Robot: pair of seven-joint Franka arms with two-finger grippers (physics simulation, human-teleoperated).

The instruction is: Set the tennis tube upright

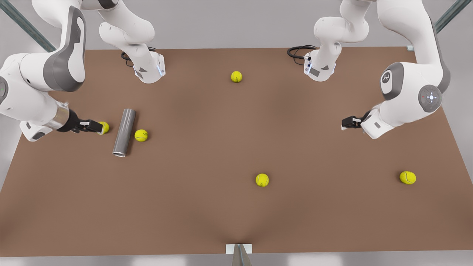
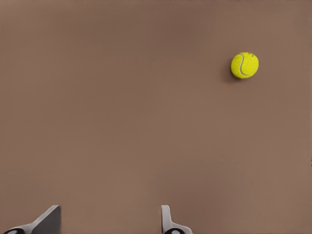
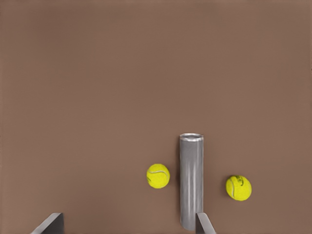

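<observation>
The tennis tube (image 1: 124,132) is a plain grey cylinder lying flat on the brown table at the front view's left, its open rimmed end toward the table's near edge. One tennis ball (image 1: 141,135) lies just beside it, another (image 1: 105,127) on its other side. My right gripper (image 1: 92,126) hovers by that second ball, short of the tube, and is open. The right wrist view has the tube (image 3: 191,180) between both balls, with the gripper (image 3: 126,220) holding nothing. My left gripper (image 1: 349,122) waits open at the front view's right, its fingers (image 2: 168,222) apart over bare table.
Loose tennis balls lie at the back middle (image 1: 236,76), front middle (image 1: 262,180) and front right (image 1: 407,177). One ball (image 2: 244,65) lies off to the side in the left wrist view. The two arm bases (image 1: 149,68) stand along the table's far edge.
</observation>
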